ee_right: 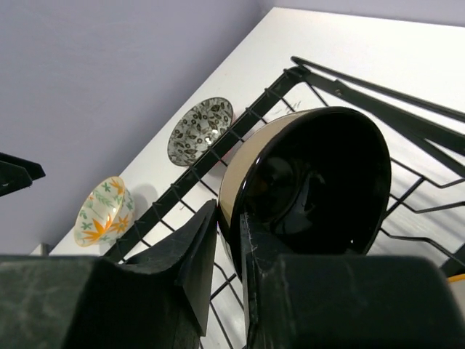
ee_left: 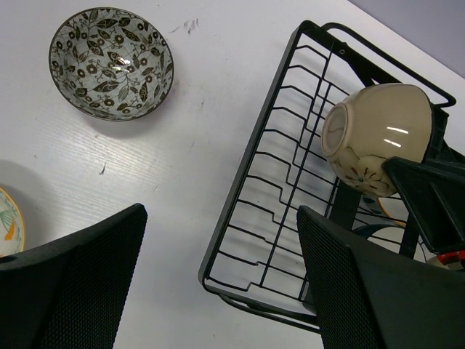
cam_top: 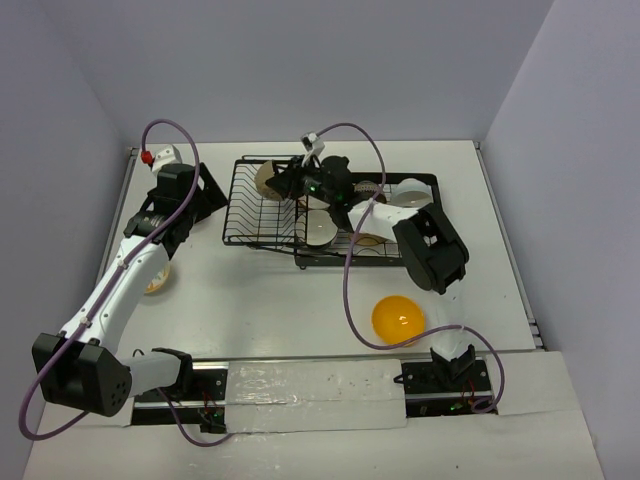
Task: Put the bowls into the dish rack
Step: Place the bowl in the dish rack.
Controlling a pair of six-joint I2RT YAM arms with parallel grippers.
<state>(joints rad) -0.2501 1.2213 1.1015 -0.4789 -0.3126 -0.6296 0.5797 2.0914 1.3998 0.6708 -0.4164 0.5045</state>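
The left claw (ee_left: 221, 218) hangs wide open at the left edge of the dish rack (cam_top: 262, 228). In the rack's far left a tan bowl (ee_right: 305, 182) stands on edge. The right claw (ee_right: 227, 222) sits narrow astride its rim, and I cannot tell whether it grips.

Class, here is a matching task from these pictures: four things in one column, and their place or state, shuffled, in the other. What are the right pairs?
1 orange-yellow bowl
2 leaf-patterned bowl
3 tan bowl
4 left end effector

A on edge in the dish rack
B open, empty
C on the table, left of the rack
D on the table, in front of the rack

Pairs: 1-D, 2-C, 3-A, 4-B.
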